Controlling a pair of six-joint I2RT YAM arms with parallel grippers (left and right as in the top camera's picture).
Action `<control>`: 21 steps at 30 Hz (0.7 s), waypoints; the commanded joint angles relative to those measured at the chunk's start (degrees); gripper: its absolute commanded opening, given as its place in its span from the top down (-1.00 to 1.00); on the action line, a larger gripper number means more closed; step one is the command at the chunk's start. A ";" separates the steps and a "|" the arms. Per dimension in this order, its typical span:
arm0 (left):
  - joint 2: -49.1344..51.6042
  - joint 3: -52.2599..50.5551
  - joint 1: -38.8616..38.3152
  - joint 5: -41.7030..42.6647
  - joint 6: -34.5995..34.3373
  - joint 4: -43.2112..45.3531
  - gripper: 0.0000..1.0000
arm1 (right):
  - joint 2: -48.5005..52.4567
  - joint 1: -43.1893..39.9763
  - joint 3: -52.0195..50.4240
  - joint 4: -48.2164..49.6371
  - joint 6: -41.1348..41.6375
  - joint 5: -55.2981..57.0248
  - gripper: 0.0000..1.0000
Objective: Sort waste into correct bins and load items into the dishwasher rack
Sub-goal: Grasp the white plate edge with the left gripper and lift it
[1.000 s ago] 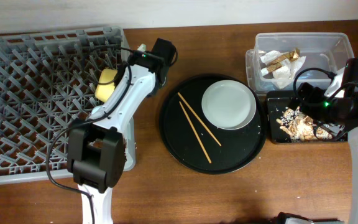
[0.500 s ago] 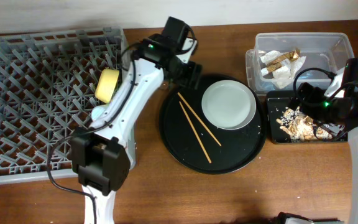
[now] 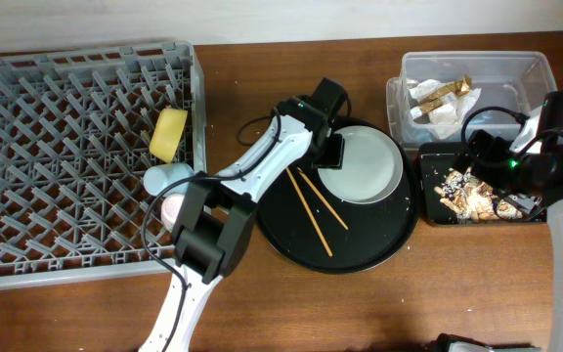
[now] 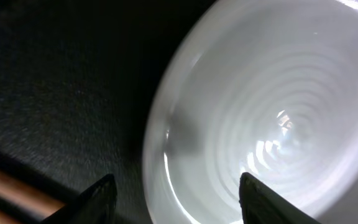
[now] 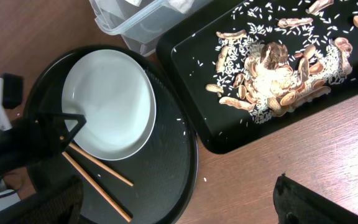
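Observation:
The pale plate (image 3: pixel 362 166) lies on the round black tray (image 3: pixel 360 249), with two chopsticks (image 3: pixel 313 203) to its left. My left gripper (image 3: pixel 331 154) is open at the plate's left rim. In the left wrist view, its fingers (image 4: pixel 182 208) straddle the plate's edge (image 4: pixel 266 106). The yellow bowl (image 3: pixel 169 134), light blue cup (image 3: pixel 162 178) and pink cup (image 3: pixel 172 208) sit in the grey rack (image 3: pixel 57 147). My right gripper (image 3: pixel 514 191) is open and empty over the shallow black tray (image 3: pixel 428 217) of food scraps (image 3: pixel 462 191).
The clear tub (image 3: pixel 531 73) at the back right holds the wrapper (image 3: pixel 443 91) and the white napkin (image 3: pixel 445 117). In the right wrist view, rice grains are scattered round the scraps (image 5: pixel 272 68). Bare wooden table lies in front of the trays.
My left gripper swung right to the plate's left rim. The right arm has not moved.

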 commanded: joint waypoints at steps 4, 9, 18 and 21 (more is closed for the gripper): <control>1.57 -0.31 -0.50 -0.55 -1.73 1.27 0.34 | -0.50 -0.48 0.22 -0.02 0.42 0.55 -0.97; 1.68 -0.31 -0.50 -0.57 -1.68 1.60 0.91 | -0.50 -0.48 0.22 -0.02 0.42 0.55 -0.97; 1.60 0.00 -0.42 -3.37 0.66 2.64 0.99 | -0.48 -0.48 0.22 -0.02 0.42 0.55 -0.97; -1.79 2.34 0.72 -3.58 4.81 -0.35 0.99 | -0.48 -0.48 0.22 -0.02 0.42 0.55 -0.97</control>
